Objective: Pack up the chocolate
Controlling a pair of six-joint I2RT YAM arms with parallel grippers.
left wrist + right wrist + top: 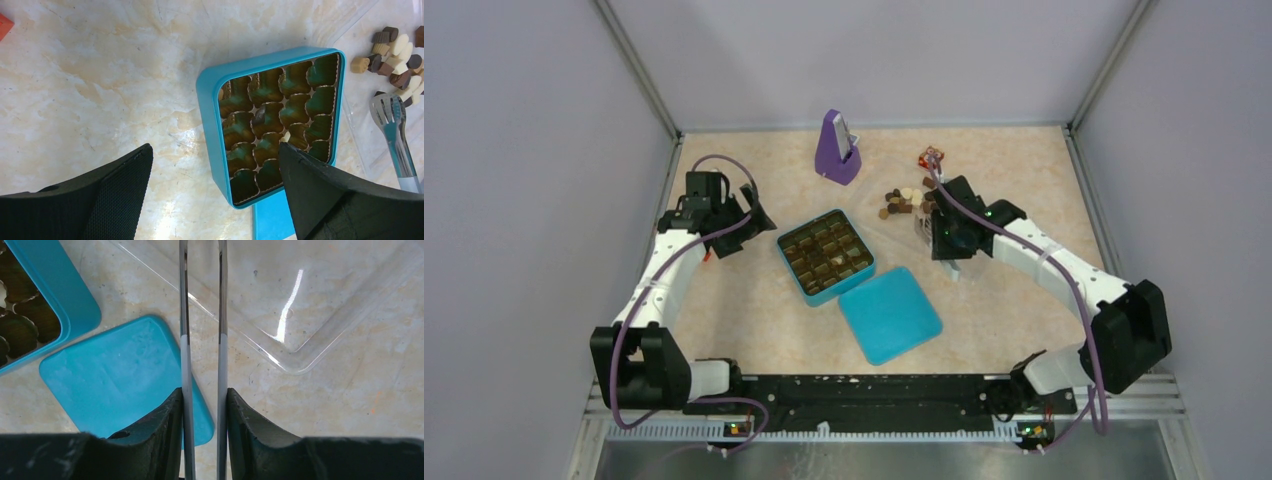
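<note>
Nearest the arm bases, the lid point(889, 314) lies flat on the table, just beside the open box point(826, 255), whose cells look mostly empty. To the box's left, the left gripper point(744, 217) hangs with its fingers spread wide and nothing between them, well apart from the sweets. To the box's right, the right gripper point(202, 399) is clamped on the handle end of the tongs point(395, 131). The two metal arms are pinched close and run straight out ahead of the fingers over the clear tray point(305, 315). Just beyond the tongs' tip, on the far part of that tray, sits the chocolate point(904, 200), a loose heap of dark, light-brown and cream pieces. No piece is seen in the tongs. The heap lies ahead of the right gripper, roughly along the tongs' long axis, so the right arm is plainly the nearer one and a short push forward looks enough to reach it. From there the box lies to the tongs' left and nearer the bases. Farthest off, past the heap, stands the metronome point(931, 157), no part of the load.
</note>
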